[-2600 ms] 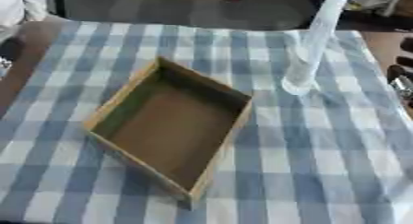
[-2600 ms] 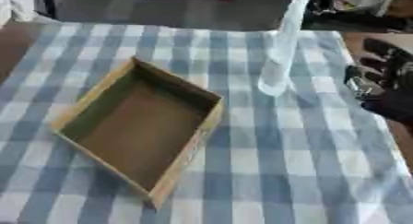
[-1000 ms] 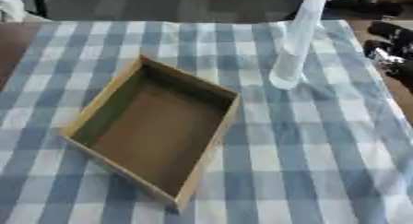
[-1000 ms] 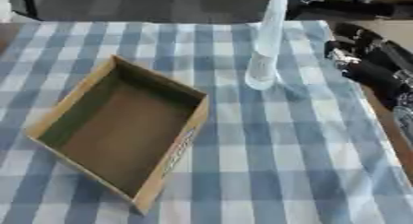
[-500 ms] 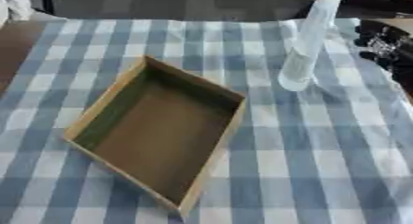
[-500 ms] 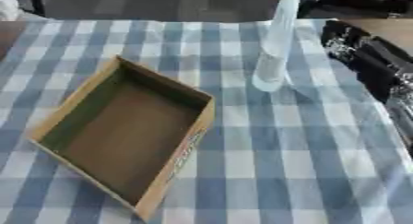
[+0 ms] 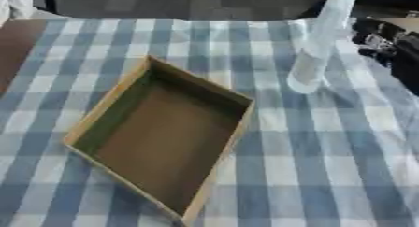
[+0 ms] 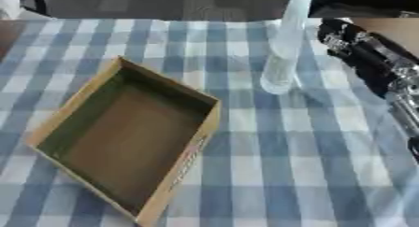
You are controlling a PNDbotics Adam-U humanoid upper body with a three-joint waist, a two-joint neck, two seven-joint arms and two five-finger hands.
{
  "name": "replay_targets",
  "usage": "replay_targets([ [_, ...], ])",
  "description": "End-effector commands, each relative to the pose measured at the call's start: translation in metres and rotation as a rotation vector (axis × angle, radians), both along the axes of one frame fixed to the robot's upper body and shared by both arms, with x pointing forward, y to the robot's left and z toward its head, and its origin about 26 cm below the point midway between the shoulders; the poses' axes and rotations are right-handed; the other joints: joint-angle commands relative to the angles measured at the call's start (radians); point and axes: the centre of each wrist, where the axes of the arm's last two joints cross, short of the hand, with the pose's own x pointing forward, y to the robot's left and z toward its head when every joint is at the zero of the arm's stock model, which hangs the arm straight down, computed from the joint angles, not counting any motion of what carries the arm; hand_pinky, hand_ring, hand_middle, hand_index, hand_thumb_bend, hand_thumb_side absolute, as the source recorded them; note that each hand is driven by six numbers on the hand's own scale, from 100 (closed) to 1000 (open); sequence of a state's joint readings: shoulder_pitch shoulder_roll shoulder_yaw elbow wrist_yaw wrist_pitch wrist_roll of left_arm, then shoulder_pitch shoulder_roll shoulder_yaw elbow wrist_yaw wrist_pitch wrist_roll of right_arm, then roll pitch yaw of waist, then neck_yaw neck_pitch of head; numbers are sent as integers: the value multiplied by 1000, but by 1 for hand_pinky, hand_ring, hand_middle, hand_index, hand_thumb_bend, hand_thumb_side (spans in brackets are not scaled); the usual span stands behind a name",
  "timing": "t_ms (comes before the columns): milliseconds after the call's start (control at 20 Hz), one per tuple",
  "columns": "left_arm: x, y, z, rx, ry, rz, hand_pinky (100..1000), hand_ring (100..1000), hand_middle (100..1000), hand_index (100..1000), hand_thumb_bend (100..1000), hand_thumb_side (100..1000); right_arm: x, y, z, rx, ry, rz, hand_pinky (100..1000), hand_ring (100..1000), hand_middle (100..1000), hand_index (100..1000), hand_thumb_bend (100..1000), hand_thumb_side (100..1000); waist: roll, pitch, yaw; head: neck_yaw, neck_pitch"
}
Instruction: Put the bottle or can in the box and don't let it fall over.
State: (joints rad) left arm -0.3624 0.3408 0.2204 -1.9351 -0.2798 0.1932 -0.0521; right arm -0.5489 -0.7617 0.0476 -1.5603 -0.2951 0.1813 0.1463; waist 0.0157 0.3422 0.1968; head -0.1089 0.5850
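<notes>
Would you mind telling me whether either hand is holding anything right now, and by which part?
Nothing is held. The bottle stands alone on the cloth, and the right hand beside it is apart from it; no left hand shows.

Tablecloth (image 7: 327,142): blue and white check, spread flat over the desk. Desk (image 7: 15,44): dark brown top, bare strip showing at the left edge. Floor (image 7: 188,2): grey, beyond the far edge.

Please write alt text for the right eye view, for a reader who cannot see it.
A tall clear bottle stands upright on a blue checked tablecloth, right of an empty open cardboard box. The black right robot hand reaches in from the right, not touching the bottle.
</notes>
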Motion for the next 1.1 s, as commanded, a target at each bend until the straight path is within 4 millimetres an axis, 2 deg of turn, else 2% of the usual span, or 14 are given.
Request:
replay_targets([
  [50,-2,-1,10,14,-32,-15,1000,1000,1000,729,100,762,2,-5,15,-29,-25,-13,1000,1000,1000,1000,100,718,0,-13,5,-5,-21],
  [250,-1,-2,11,16,-34,-25,1000,1000,1000,725,100,768,3,-4,18,-41,-55,-6,1000,1000,1000,1000,100,690,-1,-4,12,-8,-28],
  [650,0,-3,10,23,-30,-35,1000,1000,1000,718,100,773,1,7,17,-76,-93,87,1000,1000,1000,1000,100,560,3,5,13,-8,-30],
  [1100,1,-6,11,28,-28,-50,1000,1000,1000,713,100,781,7,11,22,-117,-89,138,1000,1000,1000,1000,100,566,2,13,24,-12,-41],
])
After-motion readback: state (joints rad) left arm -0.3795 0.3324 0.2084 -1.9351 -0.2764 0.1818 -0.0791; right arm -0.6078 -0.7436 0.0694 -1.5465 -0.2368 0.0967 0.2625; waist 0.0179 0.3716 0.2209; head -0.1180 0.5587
